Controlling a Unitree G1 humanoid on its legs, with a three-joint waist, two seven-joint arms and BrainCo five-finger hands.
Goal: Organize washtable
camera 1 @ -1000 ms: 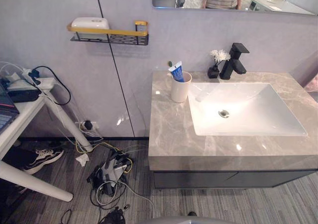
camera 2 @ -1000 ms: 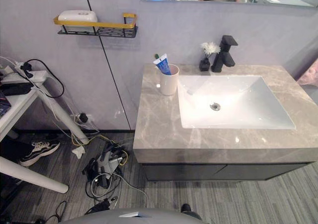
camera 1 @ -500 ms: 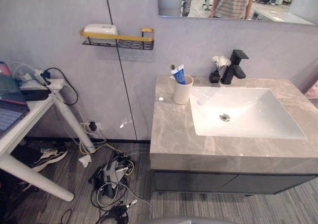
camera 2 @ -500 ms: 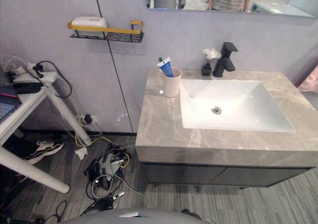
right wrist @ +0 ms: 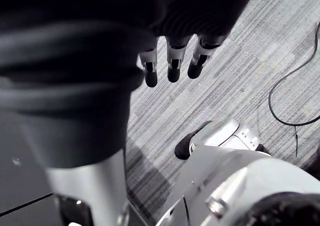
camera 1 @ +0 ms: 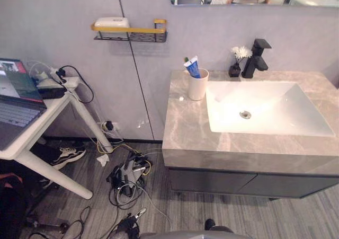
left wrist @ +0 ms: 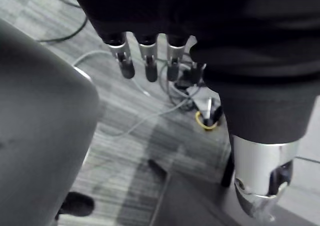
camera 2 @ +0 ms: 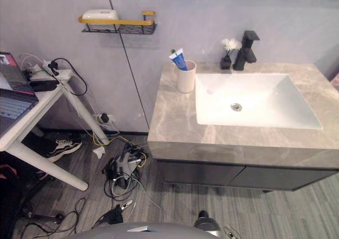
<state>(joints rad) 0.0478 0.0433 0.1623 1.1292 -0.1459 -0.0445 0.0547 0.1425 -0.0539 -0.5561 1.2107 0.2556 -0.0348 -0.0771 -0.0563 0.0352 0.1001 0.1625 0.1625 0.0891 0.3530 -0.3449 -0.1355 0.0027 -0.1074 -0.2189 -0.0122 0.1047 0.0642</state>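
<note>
Toothpaste (camera 1: 192, 68) in cup (camera 1: 198, 86) beside sink (camera 1: 275, 112)

Lab corner, washbasin (camera 1: 265, 109), laptop (camera 1: 16, 104), floor cables (camera 1: 127, 183)

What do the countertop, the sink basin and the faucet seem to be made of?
Countertop: grey-beige stone or a stone-look slab, polished; pale veins and light glints show. Sink basin: white glazed ceramic, probably; smooth with bright reflections. Faucet: likely metal, matte black; no shine.
</note>
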